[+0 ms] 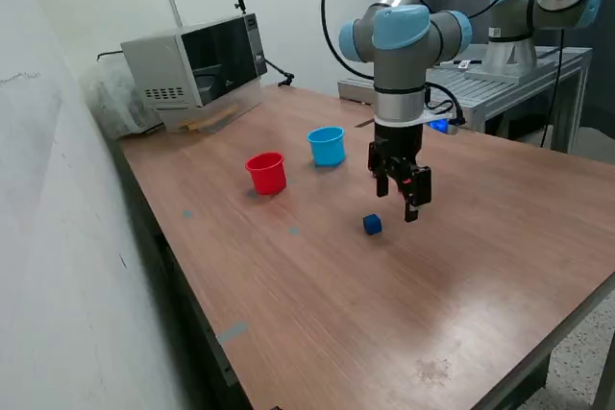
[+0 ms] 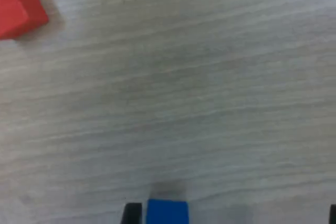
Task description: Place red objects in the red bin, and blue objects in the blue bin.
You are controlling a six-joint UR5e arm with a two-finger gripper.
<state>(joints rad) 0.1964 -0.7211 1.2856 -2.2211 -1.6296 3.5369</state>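
One dark-blue cube (image 1: 372, 225) lies just beside the gripper (image 1: 401, 199). One red cube (image 2: 18, 6) shows farther off. One red cup (image 1: 267, 173), one light-blue cup (image 1: 327, 145), one microwave (image 1: 195, 65).

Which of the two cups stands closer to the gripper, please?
The light-blue cup is closer to the gripper; the red cup stands farther off, toward the exterior view's left.

Red cube (image 2: 18, 6) on wood-grain table (image 2: 184, 93); blue cube (image 2: 167, 211) just beside dark claw finger (image 2: 132, 213).
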